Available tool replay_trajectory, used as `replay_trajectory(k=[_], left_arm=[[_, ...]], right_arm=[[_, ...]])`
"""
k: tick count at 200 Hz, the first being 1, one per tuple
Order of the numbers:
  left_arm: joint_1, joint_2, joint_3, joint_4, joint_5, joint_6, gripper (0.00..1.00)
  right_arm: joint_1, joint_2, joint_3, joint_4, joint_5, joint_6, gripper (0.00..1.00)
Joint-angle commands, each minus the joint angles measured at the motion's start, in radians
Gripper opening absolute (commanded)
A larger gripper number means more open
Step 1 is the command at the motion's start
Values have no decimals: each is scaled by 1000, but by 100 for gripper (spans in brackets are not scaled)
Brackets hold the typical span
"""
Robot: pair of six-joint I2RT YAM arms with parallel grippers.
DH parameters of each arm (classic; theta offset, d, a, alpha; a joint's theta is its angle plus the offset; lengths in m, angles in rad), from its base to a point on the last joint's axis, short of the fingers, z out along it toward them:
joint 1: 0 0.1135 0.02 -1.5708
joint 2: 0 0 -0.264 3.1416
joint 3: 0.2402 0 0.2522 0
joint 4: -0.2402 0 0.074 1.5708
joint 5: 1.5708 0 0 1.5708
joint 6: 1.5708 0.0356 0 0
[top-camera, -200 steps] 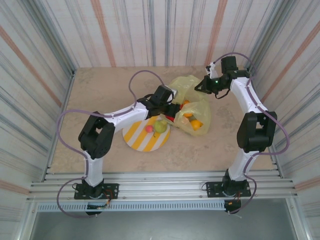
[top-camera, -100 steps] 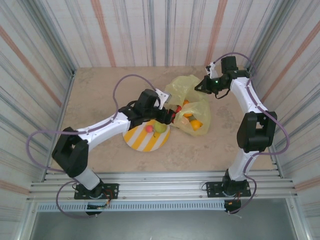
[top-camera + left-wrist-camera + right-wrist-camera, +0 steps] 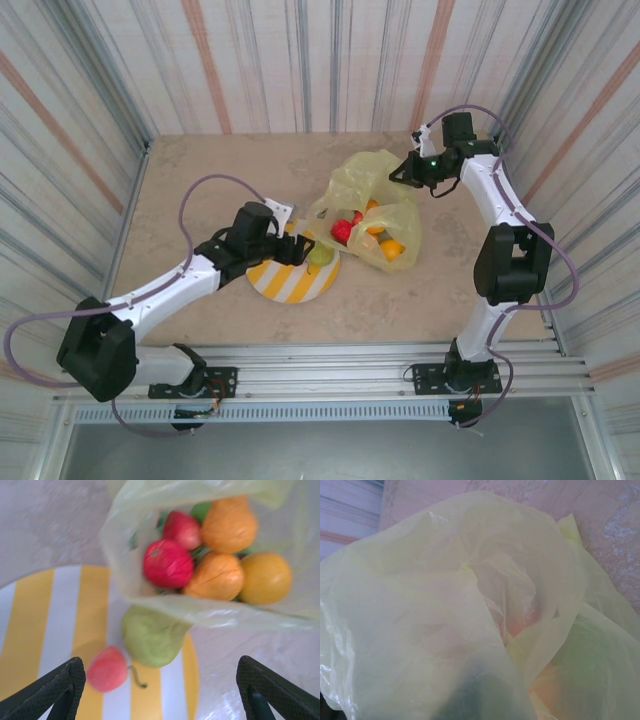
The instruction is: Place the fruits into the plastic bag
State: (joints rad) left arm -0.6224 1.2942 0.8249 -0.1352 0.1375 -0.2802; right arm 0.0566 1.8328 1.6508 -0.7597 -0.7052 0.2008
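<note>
So the plastic bag (image 3: 372, 203) is lying on the beige surface (image 3: 200, 180), right behind the striped yellow-and-white plate (image 3: 290, 283), and its mouth sags over the plate's far edge. The top view has it sitting between the two arms.

From the left wrist cam you can look straight into the bag (image 3: 210, 614). There's a red fruit (image 3: 167, 563) up front with a second red one (image 3: 182, 528) behind it, plus three orange fruits (image 3: 217, 576) bunched together on the right.

Two fruits are on the plate (image 3: 60, 620), not bagged yet. One's a green fruit (image 3: 150, 636) pushed right up against the bag's lip, the other's a small pink-red fruit (image 3: 106, 669) with a little stem, just beside it.

The left pincer (image 3: 160, 680) hangs over the plate with its jaws spread wide, and both plate fruits sit ahead of it.

The right pincer (image 3: 399, 177) is up at the bag's far edge. Its wrist cam is pressed up against crinkly yellow plastic (image 3: 445, 630), and the pincer is clamped shut.
</note>
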Motion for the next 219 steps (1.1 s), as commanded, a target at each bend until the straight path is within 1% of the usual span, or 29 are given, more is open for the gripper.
replay_trajectory(k=[1,42,75,118,180,219], left_arm=[[19,25,-22,-72,-44,-46,82],[21,115,7,-107,-52,-56,82],[20,169,15,-99,-53,-53,80],[20,236,28,-79,-25,-51,77],[19,322,75,-60,-6,-44,71],[20,360,97,-59,-9,-35,64]], right_arm=[[-5,10,-11,-16,-10,-18,0],[-4,11,-14,-18,-9,-20,0],[-6,13,-14,-16,-8,-20,0],[-5,13,-15,-16,-9,-21,0],[-7,12,-14,-16,-9,-21,0],[-8,15,-13,-17,-10,-20,0]])
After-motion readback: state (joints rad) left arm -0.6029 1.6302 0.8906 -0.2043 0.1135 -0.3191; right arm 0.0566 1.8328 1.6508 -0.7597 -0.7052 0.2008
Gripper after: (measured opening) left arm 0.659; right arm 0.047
